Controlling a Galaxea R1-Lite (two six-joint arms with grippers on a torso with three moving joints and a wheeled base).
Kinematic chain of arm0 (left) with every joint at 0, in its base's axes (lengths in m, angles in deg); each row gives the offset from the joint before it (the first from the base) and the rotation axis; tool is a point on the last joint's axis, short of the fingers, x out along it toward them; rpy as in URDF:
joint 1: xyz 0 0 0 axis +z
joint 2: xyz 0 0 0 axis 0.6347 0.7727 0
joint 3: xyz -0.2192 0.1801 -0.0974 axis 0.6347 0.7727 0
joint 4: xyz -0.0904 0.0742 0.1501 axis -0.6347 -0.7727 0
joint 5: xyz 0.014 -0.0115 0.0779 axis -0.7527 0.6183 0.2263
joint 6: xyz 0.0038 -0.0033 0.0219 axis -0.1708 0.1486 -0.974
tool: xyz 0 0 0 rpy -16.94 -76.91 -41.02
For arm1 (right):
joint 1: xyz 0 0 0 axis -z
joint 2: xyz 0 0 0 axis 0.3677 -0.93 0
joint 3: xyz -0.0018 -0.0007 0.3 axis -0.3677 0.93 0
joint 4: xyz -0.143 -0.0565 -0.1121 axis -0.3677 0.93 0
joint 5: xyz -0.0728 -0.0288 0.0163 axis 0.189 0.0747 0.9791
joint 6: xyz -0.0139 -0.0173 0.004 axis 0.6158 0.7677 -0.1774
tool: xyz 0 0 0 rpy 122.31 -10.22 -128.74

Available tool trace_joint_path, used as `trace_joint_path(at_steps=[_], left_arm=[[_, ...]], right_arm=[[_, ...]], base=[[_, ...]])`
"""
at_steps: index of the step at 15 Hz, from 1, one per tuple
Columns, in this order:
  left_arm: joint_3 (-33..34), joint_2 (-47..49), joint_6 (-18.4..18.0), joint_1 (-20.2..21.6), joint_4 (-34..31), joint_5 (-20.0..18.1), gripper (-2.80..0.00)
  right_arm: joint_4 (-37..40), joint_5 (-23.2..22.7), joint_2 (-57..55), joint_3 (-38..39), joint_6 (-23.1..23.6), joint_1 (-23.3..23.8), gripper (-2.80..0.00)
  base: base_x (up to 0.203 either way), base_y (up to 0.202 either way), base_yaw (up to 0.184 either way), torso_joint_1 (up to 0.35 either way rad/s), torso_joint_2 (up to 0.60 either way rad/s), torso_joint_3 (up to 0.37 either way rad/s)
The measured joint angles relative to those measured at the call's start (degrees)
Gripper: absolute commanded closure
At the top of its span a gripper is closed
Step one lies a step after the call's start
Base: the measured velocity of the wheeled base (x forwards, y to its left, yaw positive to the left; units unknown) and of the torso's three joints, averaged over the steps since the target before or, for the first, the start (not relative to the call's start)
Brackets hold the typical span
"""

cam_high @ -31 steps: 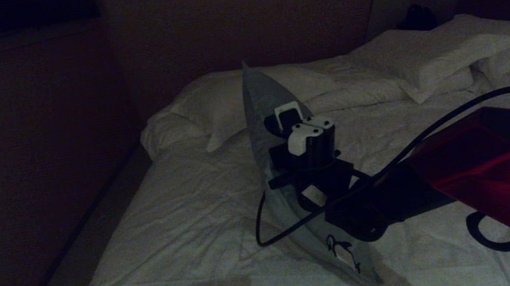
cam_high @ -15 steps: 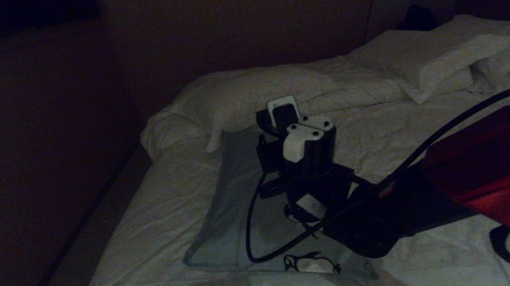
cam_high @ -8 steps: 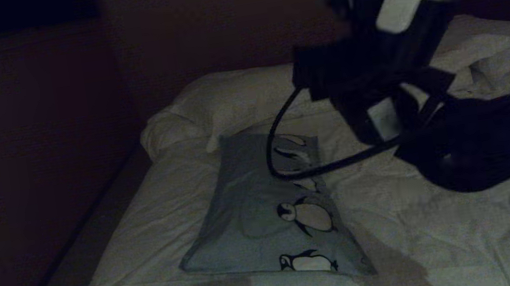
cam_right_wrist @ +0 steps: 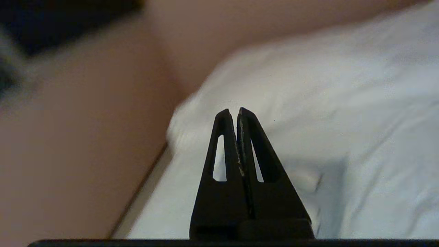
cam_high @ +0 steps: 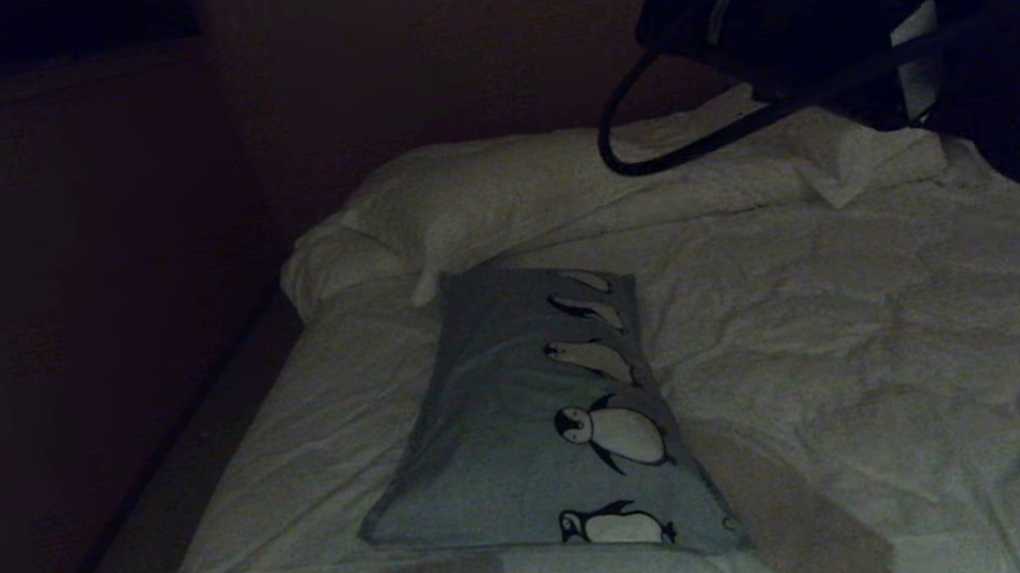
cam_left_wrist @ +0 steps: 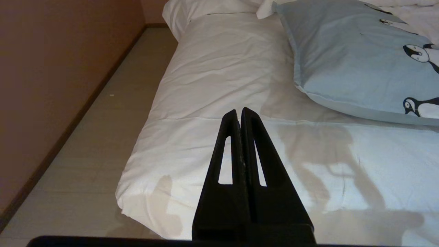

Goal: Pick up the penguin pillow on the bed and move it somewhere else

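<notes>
Head view: penguin pillow (cam_high: pixel 531 425) now lies flat on bed (cam_high: pixel 884 352); right gripper (cam_right_wrist: pixel 238 111), closed and empty, has withdrawn toward 2 o'clock. Placement looks complete.

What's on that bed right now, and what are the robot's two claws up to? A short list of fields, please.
bed: white duvet, wrinkled
penguin pillow: flat on the duvet, left half of the bed, penguins facing up, nothing gripping it
white pillows: at the head of the bed
right gripper: shut, empty, raised above the bed
left gripper: shut, empty, over the bed's near corner
</notes>
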Motion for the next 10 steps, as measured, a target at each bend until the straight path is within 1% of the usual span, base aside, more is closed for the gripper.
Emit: trace_joint_path(at_steps=[2,4,7,10], left_arm=[[0.0,0.0,-0.05,0.0,0.0,0.0,0.0],[0.0,0.0,-0.02,0.0,0.02,-0.02,0.0],[0.0,0.0,-0.02,0.0,0.02,-0.01,0.0],[0.0,0.0,-0.05,0.0,0.02,-0.01,0.0]], right_arm=[[8.93,-6.63,1.0,-0.39,-1.78,0.97,0.0],[18.22,-12.94,3.33,-0.5,-1.81,2.23,0.0],[30.88,-21.79,9.22,0.0,0.16,4.61,0.0],[41.9,-29.55,17.33,3.42,3.17,7.22,0.0]], base=[[0.0,0.0,0.0,0.0,0.0,0.0],[0.0,0.0,0.0,0.0,0.0,0.0],[0.0,0.0,0.0,0.0,0.0,0.0],[0.0,0.0,0.0,0.0,0.0,0.0]])
